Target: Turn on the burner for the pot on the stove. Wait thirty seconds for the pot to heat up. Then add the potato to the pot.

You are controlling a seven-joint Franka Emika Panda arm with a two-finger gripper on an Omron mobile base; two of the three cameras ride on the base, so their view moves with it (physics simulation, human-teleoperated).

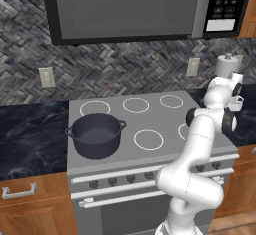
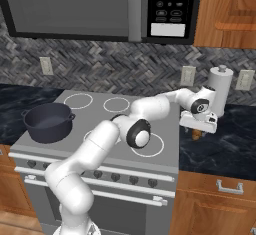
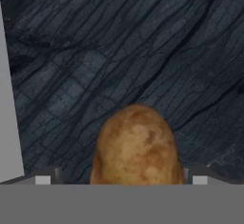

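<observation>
My gripper (image 3: pixel 121 180) hangs open astride the potato (image 3: pixel 136 147) on the dark surface (image 3: pixel 143 51) right of the stove (image 1: pixel 150 124), and I judge it firm, light, rounded, best pinched across its middle.

Grey steel stove (image 1: pixel 155 116) with white burner rings, dark grey pot (image 1: pixel 96 135) on its front-left ring, dark marbled table (image 2: pixel 220 146) right of stove carrying potato (image 3: pixel 137 147) and white paper towel roll (image 2: pixel 220 90)
</observation>
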